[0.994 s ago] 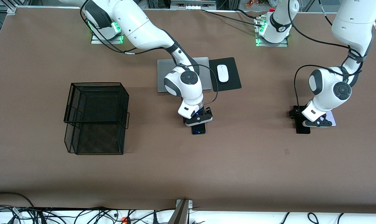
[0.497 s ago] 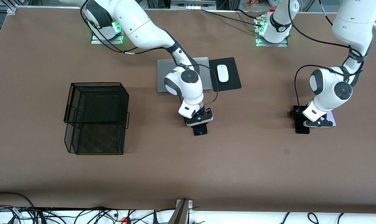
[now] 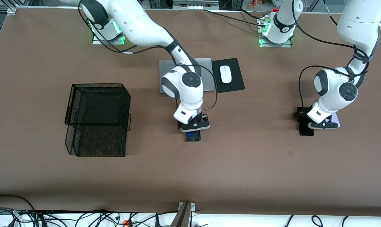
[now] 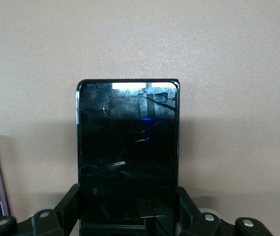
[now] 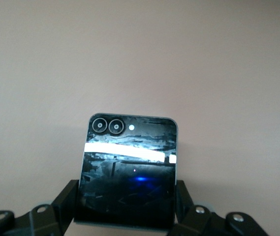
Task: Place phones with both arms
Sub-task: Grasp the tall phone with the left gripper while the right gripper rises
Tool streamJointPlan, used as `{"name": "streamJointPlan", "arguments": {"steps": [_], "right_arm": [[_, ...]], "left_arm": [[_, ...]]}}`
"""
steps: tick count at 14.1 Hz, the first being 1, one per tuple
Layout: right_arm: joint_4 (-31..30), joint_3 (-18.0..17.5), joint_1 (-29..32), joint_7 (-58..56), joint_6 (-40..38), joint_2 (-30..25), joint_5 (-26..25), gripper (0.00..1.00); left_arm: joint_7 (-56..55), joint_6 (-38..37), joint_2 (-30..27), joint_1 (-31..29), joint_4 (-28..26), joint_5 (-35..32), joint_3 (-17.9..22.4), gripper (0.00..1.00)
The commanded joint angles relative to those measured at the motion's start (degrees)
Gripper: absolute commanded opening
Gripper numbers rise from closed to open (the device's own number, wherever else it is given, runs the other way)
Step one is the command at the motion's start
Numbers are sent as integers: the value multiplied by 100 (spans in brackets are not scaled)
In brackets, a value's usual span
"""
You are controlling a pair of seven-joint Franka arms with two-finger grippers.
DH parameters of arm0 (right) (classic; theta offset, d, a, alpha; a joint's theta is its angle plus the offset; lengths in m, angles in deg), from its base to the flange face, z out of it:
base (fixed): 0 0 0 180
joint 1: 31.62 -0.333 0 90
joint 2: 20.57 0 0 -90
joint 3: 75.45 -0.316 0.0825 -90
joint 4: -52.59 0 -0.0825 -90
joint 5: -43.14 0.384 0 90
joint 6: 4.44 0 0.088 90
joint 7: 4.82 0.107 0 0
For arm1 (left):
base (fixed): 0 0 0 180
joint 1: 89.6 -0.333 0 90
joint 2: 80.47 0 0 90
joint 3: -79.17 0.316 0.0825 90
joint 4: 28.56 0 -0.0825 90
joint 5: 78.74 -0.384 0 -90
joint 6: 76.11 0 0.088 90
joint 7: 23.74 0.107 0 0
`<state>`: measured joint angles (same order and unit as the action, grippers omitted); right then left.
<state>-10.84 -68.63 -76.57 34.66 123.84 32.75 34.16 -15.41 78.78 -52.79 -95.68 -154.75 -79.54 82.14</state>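
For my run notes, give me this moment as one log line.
left end effector: shut on slab phone | right end effector: shut on flip phone

Black flip phone (image 3: 193,136) mid-table — black slab phone (image 3: 306,128) beside lilac-white phone (image 3: 336,119).

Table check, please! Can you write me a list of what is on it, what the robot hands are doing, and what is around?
Surface: brown table, bare in the part nearest the front camera.
Job's things: black flip phone in the right gripper; black slab phone in the left gripper; lilac-white phone beside it.
Clutter: black mesh basket, silver laptop, white mouse on a black pad.
Grippers: left low at the table, right raised above it, jaws shut on their phones.
Cables: black cable looping by the left arm.
Surroundings: tangled wires past the table's near edge.
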Motion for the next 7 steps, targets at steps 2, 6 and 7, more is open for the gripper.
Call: {"name": "streamJointPlan", "arguments": {"steps": [2, 6, 7], "right_arm": [[-389, -85, 836, -868, -1267, -1330, 484, 28], [-757, -85, 1901, -2258, -2532, -2271, 695, 28], [-994, -50, 2059, -2356, -2823, -2525, 835, 28]], "left_arm": [[20, -325, 142, -104, 305, 168, -68, 2], [-155, -1293, -7, -34, 832, 168, -129, 0], [-330, -1477, -34, -33, 938, 168, -269, 0]]}}
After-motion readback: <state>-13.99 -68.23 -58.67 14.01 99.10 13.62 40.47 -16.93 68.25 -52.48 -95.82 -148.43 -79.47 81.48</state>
